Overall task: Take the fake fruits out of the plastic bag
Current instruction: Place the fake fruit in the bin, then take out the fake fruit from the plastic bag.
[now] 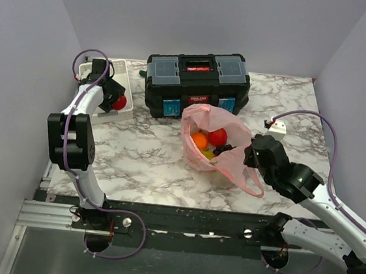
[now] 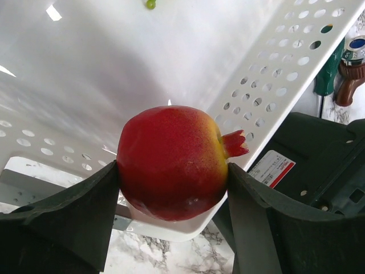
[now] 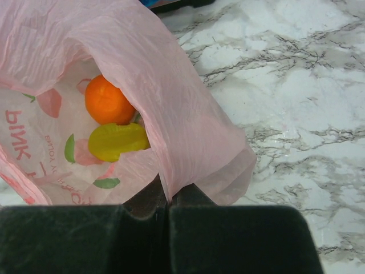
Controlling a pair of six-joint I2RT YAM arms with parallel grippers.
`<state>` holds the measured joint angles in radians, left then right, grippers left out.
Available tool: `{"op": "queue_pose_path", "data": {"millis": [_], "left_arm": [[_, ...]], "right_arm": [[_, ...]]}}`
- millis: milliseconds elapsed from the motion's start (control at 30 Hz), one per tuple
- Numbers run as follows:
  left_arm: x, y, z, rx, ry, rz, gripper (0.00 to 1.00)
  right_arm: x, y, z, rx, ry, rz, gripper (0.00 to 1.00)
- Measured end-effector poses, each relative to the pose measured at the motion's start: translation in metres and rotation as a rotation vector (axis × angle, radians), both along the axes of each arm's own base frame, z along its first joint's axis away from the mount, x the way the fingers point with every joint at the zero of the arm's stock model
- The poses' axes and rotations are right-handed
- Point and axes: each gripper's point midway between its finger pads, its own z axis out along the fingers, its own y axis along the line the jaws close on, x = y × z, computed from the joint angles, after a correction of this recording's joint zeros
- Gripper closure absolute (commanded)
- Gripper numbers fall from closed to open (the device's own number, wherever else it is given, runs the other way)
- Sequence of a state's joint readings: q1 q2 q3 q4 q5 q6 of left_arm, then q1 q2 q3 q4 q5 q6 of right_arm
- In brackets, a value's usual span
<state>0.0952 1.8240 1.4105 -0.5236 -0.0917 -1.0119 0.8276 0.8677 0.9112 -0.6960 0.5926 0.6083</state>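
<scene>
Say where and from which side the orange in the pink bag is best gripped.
Probably across its round middle, from above through the open mouth: the orange lies uncovered on top, and the bag walls off its sides.

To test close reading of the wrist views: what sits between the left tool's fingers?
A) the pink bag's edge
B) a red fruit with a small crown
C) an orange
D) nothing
B: the left tool clamps the red fruit from both sides, with the white basket behind it.
</scene>
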Motion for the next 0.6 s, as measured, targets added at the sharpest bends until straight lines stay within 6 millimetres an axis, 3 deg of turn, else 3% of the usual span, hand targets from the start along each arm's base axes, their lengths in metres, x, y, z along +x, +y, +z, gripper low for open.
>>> {"op": "queue_pose_path", "data": {"millis": [167,367,500,600], "left_arm": [[-0.003,-0.002,-0.002,-0.009,0.004,-0.009,0.01],[-0.026,-0.013,0.011,-0.044,-0.020,-0.044,0.01],[-0.047,-0.028,0.045,-0.070,-0.104,-0.097,0.02],[-0.063,-0.057,0.077,-0.063,-0.202,-0.209,0.03]], "right_arm": [[0.000,0.000,-0.001,-0.003,0.003,0.000,0.99],[0.007,0.008,-0.010,-0.045,0.040,-0.001,0.99],[0.018,0.016,-0.007,-0.085,0.047,0.003,0.99],[0.029,0.024,0.002,-0.117,0.040,0.017,0.99]]}}
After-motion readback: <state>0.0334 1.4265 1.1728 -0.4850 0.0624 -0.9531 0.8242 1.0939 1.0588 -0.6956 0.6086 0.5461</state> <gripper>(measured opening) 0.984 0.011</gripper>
